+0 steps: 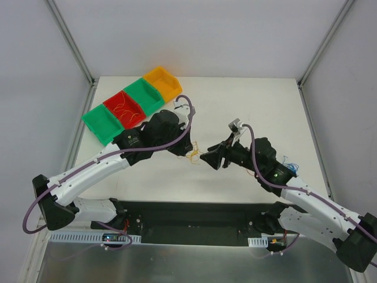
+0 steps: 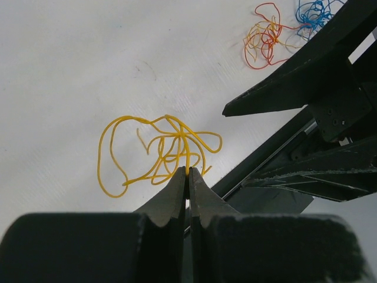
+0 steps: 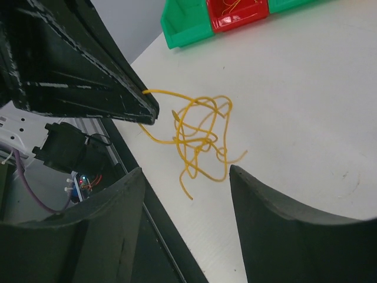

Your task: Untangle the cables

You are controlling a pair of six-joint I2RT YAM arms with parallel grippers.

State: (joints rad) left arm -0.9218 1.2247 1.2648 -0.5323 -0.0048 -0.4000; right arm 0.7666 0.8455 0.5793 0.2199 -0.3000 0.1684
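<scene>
A small tangle of yellow cables [image 1: 193, 154] hangs well above the white table [image 1: 253, 100] between my two grippers. My left gripper [image 1: 187, 151] is shut on one strand of it; the left wrist view shows the jaws [image 2: 188, 172] pinching the yellow tangle [image 2: 159, 147]. My right gripper [image 1: 206, 158] is open and empty, its fingers either side below the yellow tangle [image 3: 200, 135] in the right wrist view [image 3: 185, 171]. A second clump of orange and yellow cables [image 2: 265, 38] with blue ones [image 2: 315, 12] lies farther off; the blue ones [image 1: 288, 160] show beside the right arm.
Four bins stand in a row at the back left: green [image 1: 101, 124], red [image 1: 125, 110] with a few thin wires in it, green [image 1: 145, 94], orange [image 1: 164, 81]. The table's near edge and a black base plate [image 1: 194, 221] lie on the near side of the grippers.
</scene>
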